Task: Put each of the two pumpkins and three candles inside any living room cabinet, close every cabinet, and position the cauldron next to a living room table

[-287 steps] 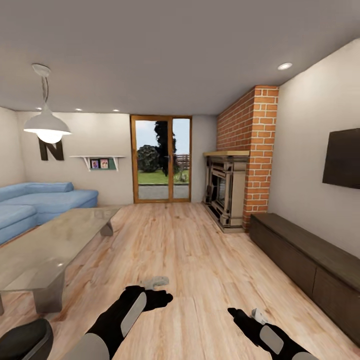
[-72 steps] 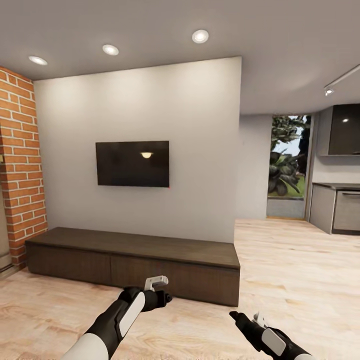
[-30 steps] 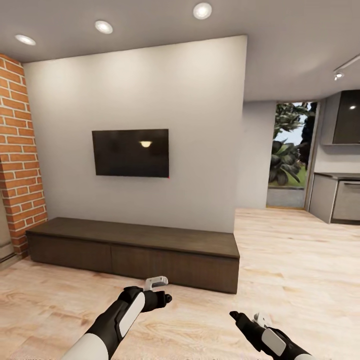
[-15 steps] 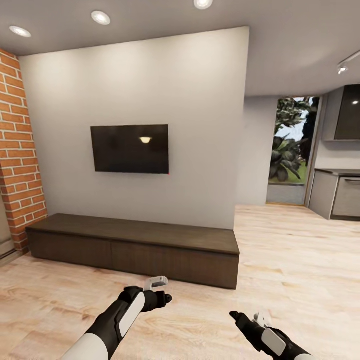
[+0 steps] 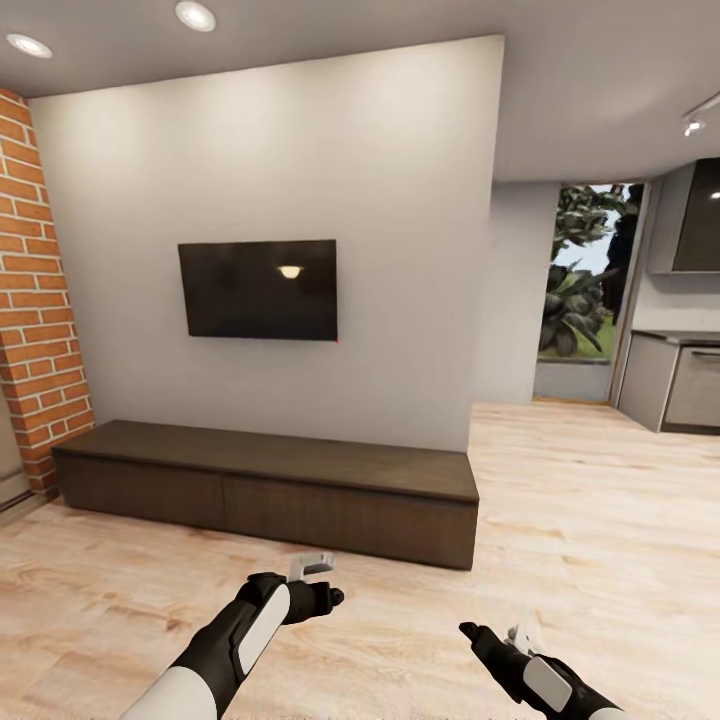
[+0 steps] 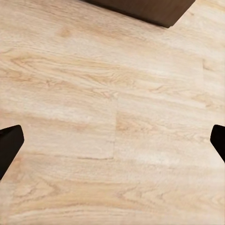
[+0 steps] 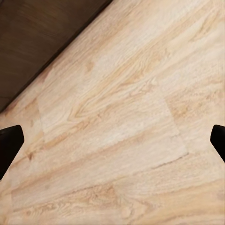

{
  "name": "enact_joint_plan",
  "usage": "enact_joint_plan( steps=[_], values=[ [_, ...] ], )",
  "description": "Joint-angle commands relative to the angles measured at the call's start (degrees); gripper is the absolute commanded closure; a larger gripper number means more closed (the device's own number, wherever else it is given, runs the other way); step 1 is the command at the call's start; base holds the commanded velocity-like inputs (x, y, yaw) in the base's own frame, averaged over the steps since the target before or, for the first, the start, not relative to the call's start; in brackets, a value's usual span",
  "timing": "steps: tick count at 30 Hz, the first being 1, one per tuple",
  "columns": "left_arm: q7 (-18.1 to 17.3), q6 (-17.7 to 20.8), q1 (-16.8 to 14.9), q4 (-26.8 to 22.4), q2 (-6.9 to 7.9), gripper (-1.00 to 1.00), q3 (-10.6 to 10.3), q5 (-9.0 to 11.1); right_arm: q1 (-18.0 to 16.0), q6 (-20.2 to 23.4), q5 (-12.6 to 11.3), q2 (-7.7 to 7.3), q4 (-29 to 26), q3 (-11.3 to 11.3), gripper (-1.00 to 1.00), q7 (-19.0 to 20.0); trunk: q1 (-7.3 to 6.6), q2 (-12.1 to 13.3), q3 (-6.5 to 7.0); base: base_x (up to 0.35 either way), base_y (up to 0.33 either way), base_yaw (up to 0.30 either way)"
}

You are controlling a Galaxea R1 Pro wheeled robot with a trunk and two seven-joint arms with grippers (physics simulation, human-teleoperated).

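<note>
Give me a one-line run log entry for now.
facing long dark brown wooden cabinet, drawers shut | left gripper open, empty | right gripper open, empty

Floor (image 5: 600, 520): pale wood planks, running on into the kitchen.
Wall (image 5: 400, 220): plain off-white, ending at a corner on the right.
Television (image 5: 258, 289): dark, wall-mounted, reflecting one lamp.
Brick column (image 5: 35, 300): red, at far left.
Ceiling spotlights (image 5: 195, 15): were lit.
Glass door (image 5: 585, 290): showed green foliage outside.
Kitchen units (image 5: 680, 380): grey, far right.
</note>
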Motion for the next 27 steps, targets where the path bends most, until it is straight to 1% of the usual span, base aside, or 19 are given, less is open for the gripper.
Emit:
enact_joint_plan(
  steps=[1,19,23,27],
  values=[
    [0.56,0.17,-0.04,-0.09,0.03,-1.00,-0.19,0.62,-0.03,0.13,-0.52,-0.05,-0.02,0.47,-1.00,0.08,-0.01,-0.04,-0.17,0.000,0.000,0.000],
    [0.55,0.17,-0.04,-0.09,0.03,-1.00,-0.17,0.72,-0.03,0.03,-0.52,-0.05,-0.02,0.44,-1.00,0.04,-0.01,-0.04,-1.87,0.008,0.000,0.000],
    [0.55,0.17,-0.04,-0.09,0.03,-1.00,-0.17,0.72,-0.03,0.03,-0.52,-0.05,-0.02,0.48,-1.00,0.04,-0.01,-0.04,-2.25,0.156,0.017,0.000],
    [0.55,0.17,-0.04,-0.07,0.03,-1.00,-0.17,0.72,-0.04,0.03,-0.52,-0.05,-0.02,0.47,-1.00,0.09,-0.01,-0.04,-2.62,0.270,0.093,0.000]
  ],
)
